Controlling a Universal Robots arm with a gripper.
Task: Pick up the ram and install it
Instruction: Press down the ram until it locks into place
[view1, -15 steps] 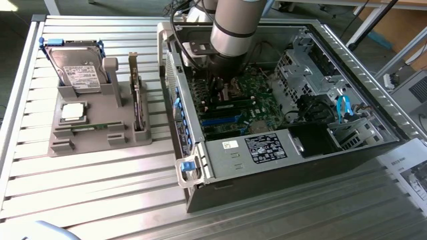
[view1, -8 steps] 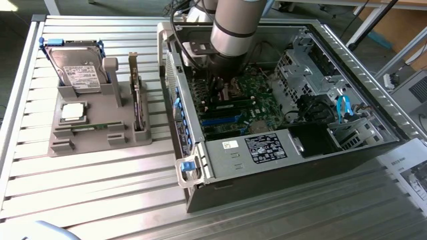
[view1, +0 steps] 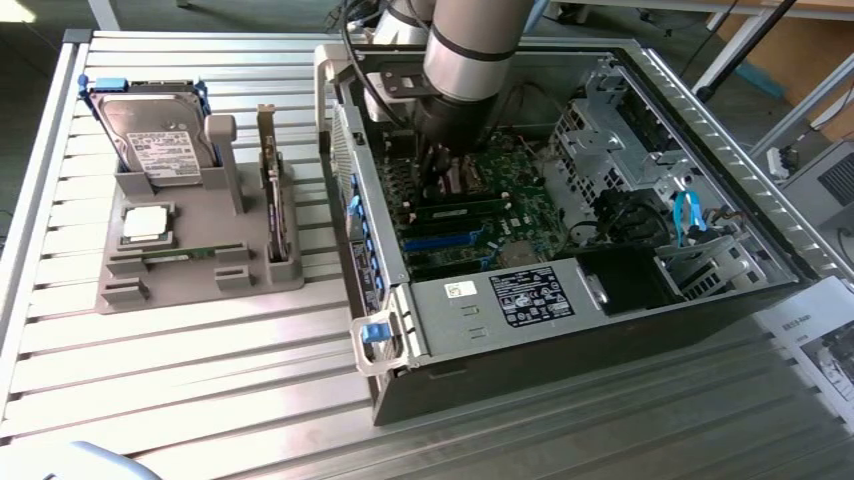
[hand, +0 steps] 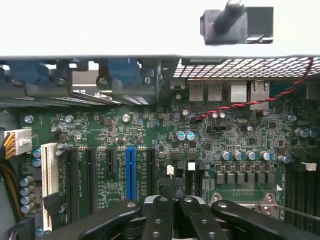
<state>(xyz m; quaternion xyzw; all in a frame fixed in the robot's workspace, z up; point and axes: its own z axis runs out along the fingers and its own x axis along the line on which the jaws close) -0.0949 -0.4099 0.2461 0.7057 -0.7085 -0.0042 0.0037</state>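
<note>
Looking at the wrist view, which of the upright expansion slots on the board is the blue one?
The blue slot is the fifth in the row counting from the white slot beside the cable bundle. The other slots around it are black. It stands left of the gripper.

An open black metal computer case lay on a slatted aluminium table, its green motherboard exposed. Beside it, on the exterior view's left, a grey plastic holder carried an upright silver hard drive and a square silver-topped processor chip.
</note>
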